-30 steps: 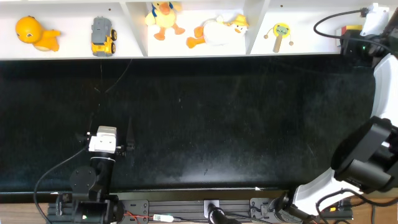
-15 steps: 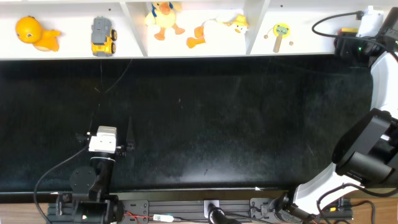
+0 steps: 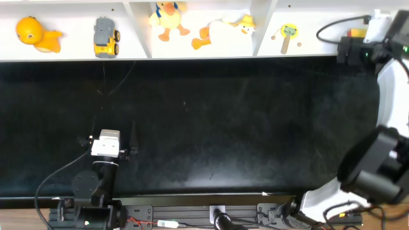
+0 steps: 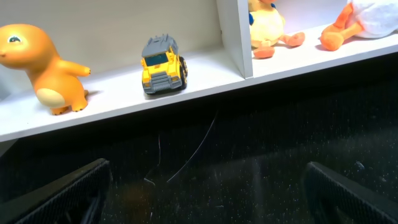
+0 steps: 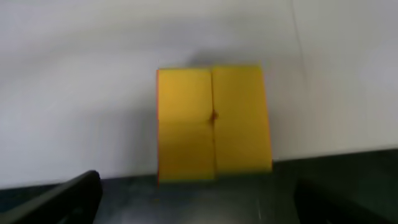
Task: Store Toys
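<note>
My right gripper (image 5: 193, 186), fingers spread and empty, faces the shelved yellow block (image 5: 213, 121) (left gripper (image 4: 205, 180) likewise slack); I should withdraw straight, without nudging.

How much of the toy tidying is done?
Nearly all, it seems. The orange figure, truck, yellow duck, white duck and rattle sit on the shelf. The yellow block stands at the shelf's edge before the open right gripper, not held. Every toy in sight is shelved, so little looks left.
</note>
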